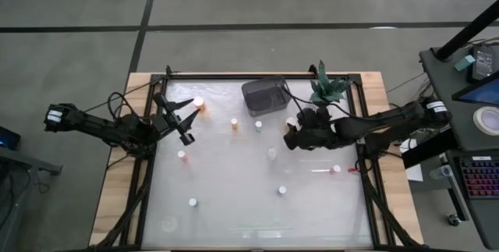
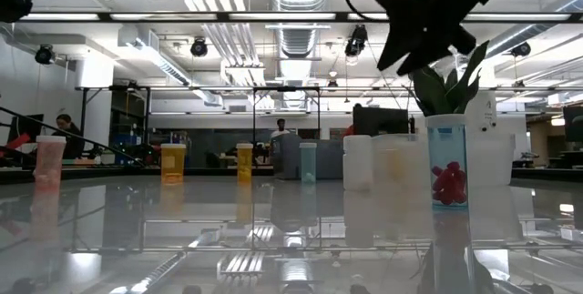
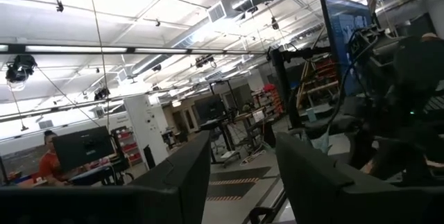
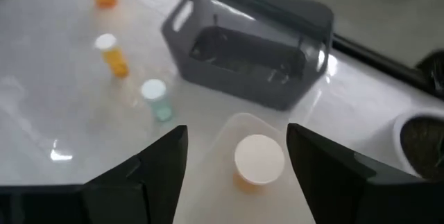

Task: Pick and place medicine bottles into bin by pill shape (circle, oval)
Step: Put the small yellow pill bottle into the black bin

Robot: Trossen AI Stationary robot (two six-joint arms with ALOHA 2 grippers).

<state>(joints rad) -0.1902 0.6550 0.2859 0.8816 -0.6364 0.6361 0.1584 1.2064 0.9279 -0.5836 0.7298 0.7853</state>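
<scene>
My left gripper (image 1: pixel 182 124) hangs above the surface's (image 1: pixel 234 205) left side, fingers apart, nothing between them; an orange bottle (image 1: pixel 199 104) stands just beyond its tips. More medicine bottles scattered mid-surface: orange bottle two (image 1: pixel 234 123), pale teal bottle (image 1: pixel 258 126), white ones nearer the front edge. Grey bin (image 1: pixel 263 96) at the back centre, looks empty from my right wrist. My right gripper (image 4: pixel 236 154) hovers right of centre, fingers spread, over a white-capped orange bottle (image 4: pixel 258 161) sitting in a clear tray (image 4: pixel 225 137), not clamped. Potted plant (image 1: pixel 327 88) behind it.
</scene>
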